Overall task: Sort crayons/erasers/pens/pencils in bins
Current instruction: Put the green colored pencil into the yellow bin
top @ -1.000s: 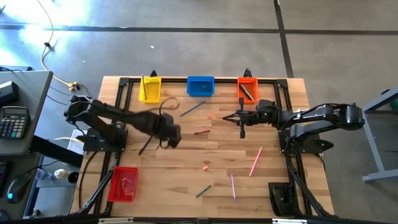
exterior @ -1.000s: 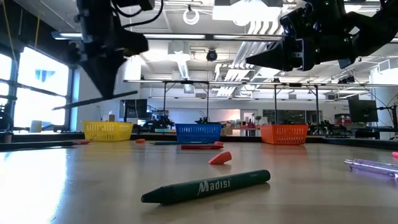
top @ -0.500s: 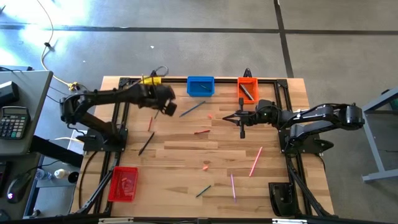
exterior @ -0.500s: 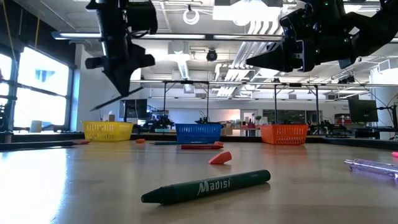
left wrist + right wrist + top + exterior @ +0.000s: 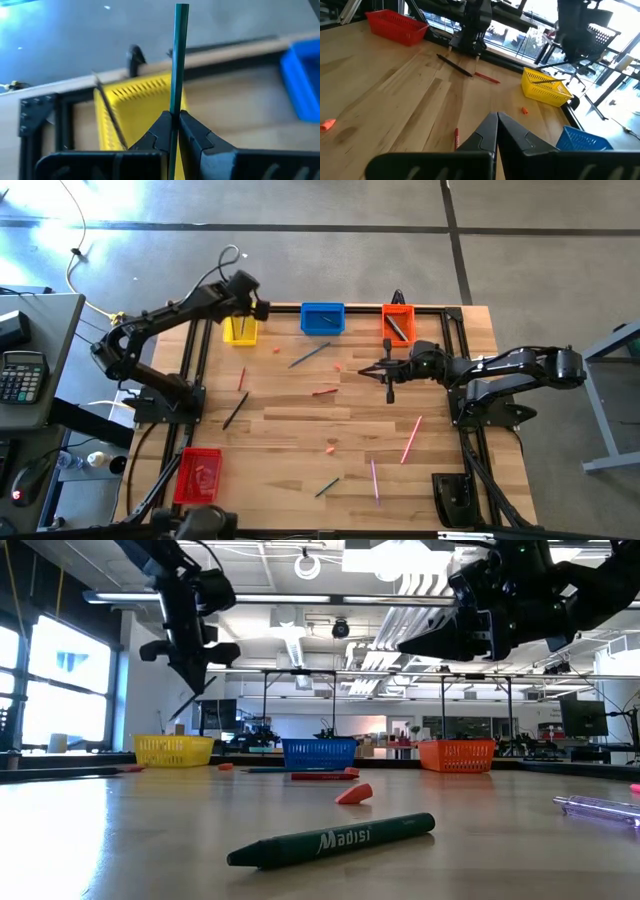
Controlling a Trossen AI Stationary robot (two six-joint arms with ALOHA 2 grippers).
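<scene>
My left gripper (image 5: 256, 302) (image 5: 173, 117) hangs over the yellow bin (image 5: 240, 330) (image 5: 135, 97) at the table's far left and is shut on a dark green pencil (image 5: 179, 55). A dark pencil (image 5: 107, 112) lies in that bin. My right gripper (image 5: 363, 368) (image 5: 496, 116) stands shut and empty above the table's middle right. Loose on the table are a bluish pencil (image 5: 308, 356), red sticks (image 5: 325, 391), a black pen (image 5: 235, 410), pink pens (image 5: 411, 438), an eraser (image 5: 330, 446) and a green crayon (image 5: 327, 487) (image 5: 330, 840). My left gripper pinches the green pencil's shaft (image 5: 175, 107) between its two fingers. The pencil lies across the fingertips and sticks out on both sides of them. The fingers slant down toward the table's far edge. The pencil is lifted clear, one end over the yellow bin's far rim.
The blue bin (image 5: 322, 318) and the orange bin (image 5: 398, 322), which holds dark pens, stand along the far edge. The red bin (image 5: 198, 476) sits at the near left. A black frame (image 5: 195, 350) runs round the tabletop.
My left gripper has swung from the table's middle left toward the far edge, rising a little and turning, and now hangs over the yellow bin. The green pencil has stayed in its shut fingers, clear of the table.
</scene>
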